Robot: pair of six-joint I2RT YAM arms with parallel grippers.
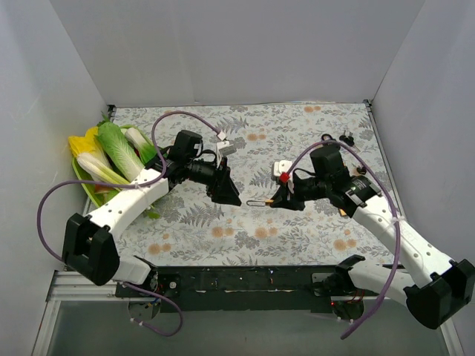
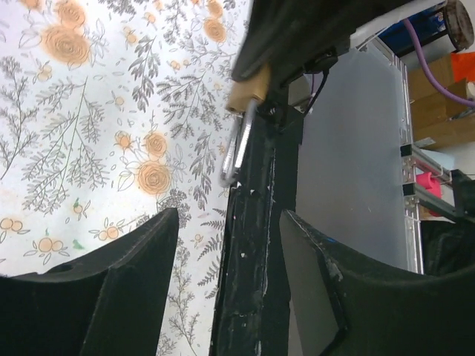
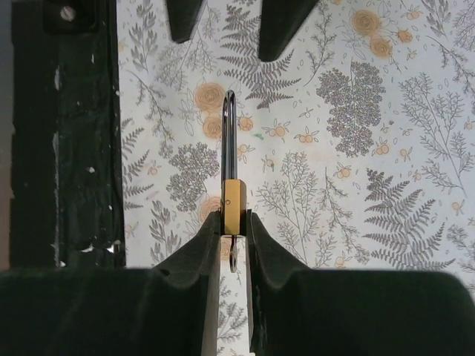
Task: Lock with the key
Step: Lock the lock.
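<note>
A small brass padlock [image 3: 233, 202] is pinched between the fingers of my right gripper [image 3: 233, 219], which is shut on its body. Its steel shackle [image 3: 229, 133] points away from that gripper, towards my left gripper. The key [image 3: 234, 256] sticks out of the lock's underside, in the gap between the right fingers. In the top view the shackle [image 1: 256, 201] lies level between my right gripper [image 1: 277, 199] and my left gripper [image 1: 231, 196]. My left gripper [image 2: 230, 274] is open and holds nothing. The padlock [image 2: 249, 93] hangs a short way beyond its fingers [image 2: 111, 297].
A green tray [image 1: 89, 189] of leafy vegetables sits at the left wall. A small white and red block is part of my right gripper's mount. A small dark item [image 1: 346, 137] rests at the back right. The black base rail [image 1: 245, 278] runs along the near edge.
</note>
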